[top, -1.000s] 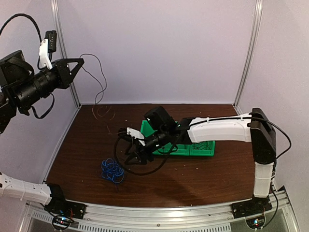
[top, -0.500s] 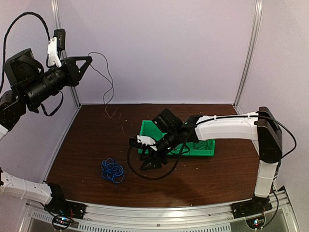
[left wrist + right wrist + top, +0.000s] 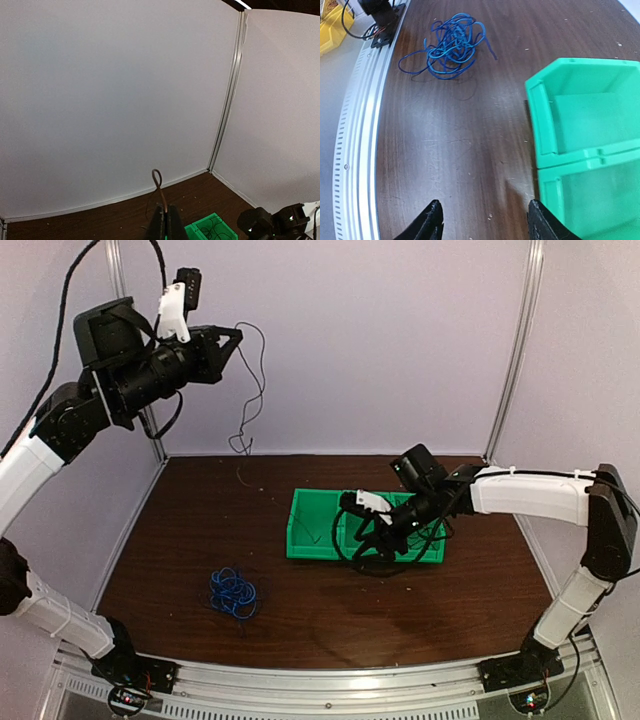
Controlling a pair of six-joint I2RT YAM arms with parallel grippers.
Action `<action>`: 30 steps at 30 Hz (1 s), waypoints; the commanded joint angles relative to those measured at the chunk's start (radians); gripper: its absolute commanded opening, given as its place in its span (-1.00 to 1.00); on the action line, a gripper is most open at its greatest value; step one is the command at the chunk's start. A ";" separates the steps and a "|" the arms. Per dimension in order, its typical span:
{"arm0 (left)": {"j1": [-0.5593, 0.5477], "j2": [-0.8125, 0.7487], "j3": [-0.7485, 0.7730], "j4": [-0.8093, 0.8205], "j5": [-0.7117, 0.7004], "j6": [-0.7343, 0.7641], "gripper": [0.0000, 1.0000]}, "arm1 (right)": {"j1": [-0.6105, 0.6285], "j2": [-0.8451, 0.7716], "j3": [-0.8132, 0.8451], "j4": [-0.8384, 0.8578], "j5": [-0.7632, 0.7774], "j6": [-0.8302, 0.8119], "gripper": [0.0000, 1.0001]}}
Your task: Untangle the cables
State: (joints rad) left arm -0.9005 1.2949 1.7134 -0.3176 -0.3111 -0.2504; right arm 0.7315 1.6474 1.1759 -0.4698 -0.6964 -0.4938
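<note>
1. The left pincer (image 3: 230, 338) is clenched on one thin dark cable (image 3: 162, 196) and holds it high above the far left corner of the tabletop (image 3: 450, 150). The free end hangs down over the left compartment of the green bin. We cannot tell whether it touches the bin.
2. The right pincer (image 3: 485, 220) is released and empty. It is low over the tabletop, just beside the green bin (image 3: 542, 130).
3. The blue tangle (image 3: 451, 44) lies on the tabletop near the front left, well apart from the bin and from both pincers.
4. We judge that the step in hand is to bring the freed dark cable to its own place, probably the bin. The left arm should travel slowly, so that the hanging end does not swing and catch on something.
5. It is better to lower the cable until its tail rests first, and only then let go.
6. The right pincer could steady the tail, closing on it lightly.
</note>
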 commanded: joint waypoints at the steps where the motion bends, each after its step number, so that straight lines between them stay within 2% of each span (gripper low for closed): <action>1: 0.000 0.027 0.022 0.009 0.022 0.013 -1.00 | -0.076 -0.055 -0.003 -0.029 -0.055 -0.008 0.17; 8: 0.000 0.001 -0.114 0.086 0.059 -0.034 -1.00 | -0.085 -0.096 0.126 -0.116 -0.086 -0.007 0.08; 11: 0.000 -0.030 -0.186 0.149 0.084 -0.073 -1.00 | -0.083 -0.121 0.202 -0.089 -0.076 0.055 0.06; 18: 0.000 0.004 -0.208 0.186 0.160 -0.162 -1.00 | -0.046 -0.085 0.385 -0.027 -0.091 0.160 0.04; 30: 0.000 0.049 -0.245 0.297 0.271 -0.278 -1.00 | 0.049 0.071 0.567 0.087 -0.080 0.295 0.27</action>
State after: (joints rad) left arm -0.9005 1.3300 1.4750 -0.1226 -0.0994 -0.4755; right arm 0.7647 1.6852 1.6905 -0.4381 -0.7860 -0.2707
